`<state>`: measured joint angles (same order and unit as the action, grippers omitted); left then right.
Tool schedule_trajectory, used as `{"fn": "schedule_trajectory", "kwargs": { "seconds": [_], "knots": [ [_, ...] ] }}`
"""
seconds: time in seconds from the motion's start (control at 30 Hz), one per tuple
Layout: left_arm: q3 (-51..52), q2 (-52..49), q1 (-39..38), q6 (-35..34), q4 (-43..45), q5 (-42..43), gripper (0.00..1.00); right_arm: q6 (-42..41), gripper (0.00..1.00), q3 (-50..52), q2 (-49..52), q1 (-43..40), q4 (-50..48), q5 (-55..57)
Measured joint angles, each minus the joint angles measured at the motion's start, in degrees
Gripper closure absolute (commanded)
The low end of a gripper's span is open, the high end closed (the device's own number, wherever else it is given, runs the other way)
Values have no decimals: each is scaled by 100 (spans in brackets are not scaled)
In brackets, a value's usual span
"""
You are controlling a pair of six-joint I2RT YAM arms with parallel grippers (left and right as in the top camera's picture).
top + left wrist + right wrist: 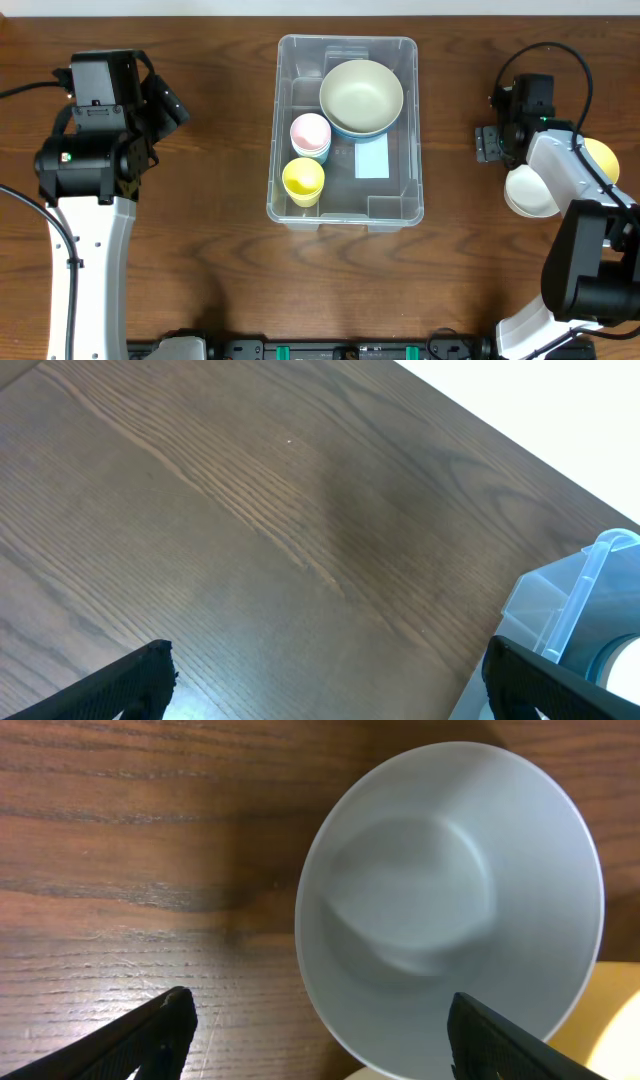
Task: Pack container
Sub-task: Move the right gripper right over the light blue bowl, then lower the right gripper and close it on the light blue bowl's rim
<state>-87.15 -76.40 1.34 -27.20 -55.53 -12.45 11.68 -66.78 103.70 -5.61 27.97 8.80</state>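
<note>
The container point(278, 130) holds three bowls point(361, 95); three more bowls point(528, 195) lie on the table point(200, 250) rightward.

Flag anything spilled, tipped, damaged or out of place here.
Nothing stands out. The large bowl, pink cup and yellow cup sit upright inside the container; a white bowl, a yellow bowl and a third bowl lie outside, by the right arm.

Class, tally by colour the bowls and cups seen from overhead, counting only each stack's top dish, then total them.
Yellow: 2 (yellow cup in the container, yellow bowl outside it)
Pink: 1 (pink cup)
Cream: 1 (cream bowl)
White: 1 (white bowl)
Total: 5
</note>
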Motion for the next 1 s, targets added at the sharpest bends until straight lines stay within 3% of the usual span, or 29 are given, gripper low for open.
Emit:
{"fn": "schedule_trajectory", "kwargs": {
  "seconds": [0.5, 0.63, 0.87, 1.0],
  "knots": [
    [0, 0, 0, 0, 0, 0, 2, 184, 23, 302, 0, -157, -428, 0],
    [0, 0, 0, 0, 0, 0, 2, 216, 36, 304, 0, -245, -431, 2],
    [0, 0, 0, 0, 0, 0, 2, 229, 42, 313, 39, -286, -461, -66],
    [0, 0, 0, 0, 0, 0, 2, 234, 51, 313, 157, -286, -494, -140]
  ]
}}
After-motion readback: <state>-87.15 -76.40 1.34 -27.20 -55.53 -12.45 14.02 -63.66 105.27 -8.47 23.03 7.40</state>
